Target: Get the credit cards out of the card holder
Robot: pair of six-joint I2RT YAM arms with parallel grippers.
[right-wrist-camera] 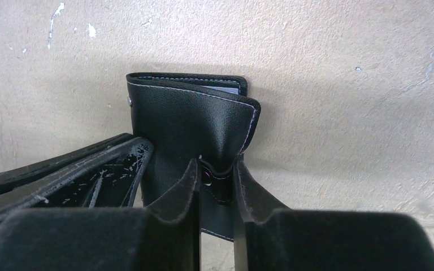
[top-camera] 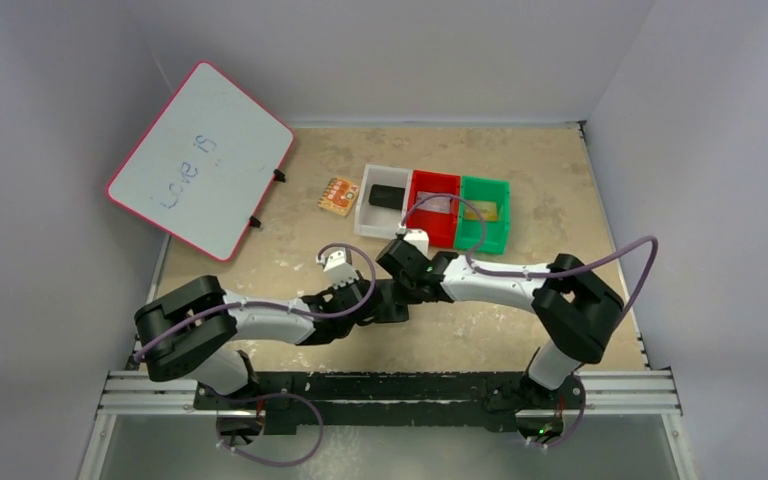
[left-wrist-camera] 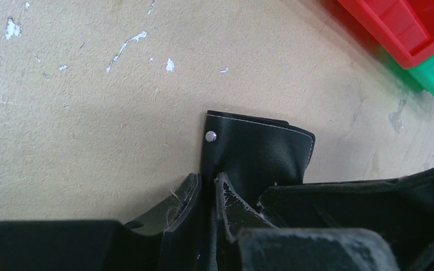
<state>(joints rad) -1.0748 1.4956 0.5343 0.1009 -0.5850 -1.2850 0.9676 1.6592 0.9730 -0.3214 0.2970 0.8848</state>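
Scuffed tan table [top-camera: 540,170] (grey walls [top-camera: 410,60]).

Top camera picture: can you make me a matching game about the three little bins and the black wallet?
Things:
1 white bin
2 red bin
3 green bin
4 card holder

States:
a holds the gold-tan card
b pinched by the left gripper and the right gripper
c holds the black block
d holds the silver-grey card

Pairs: 1-c, 2-d, 3-a, 4-b
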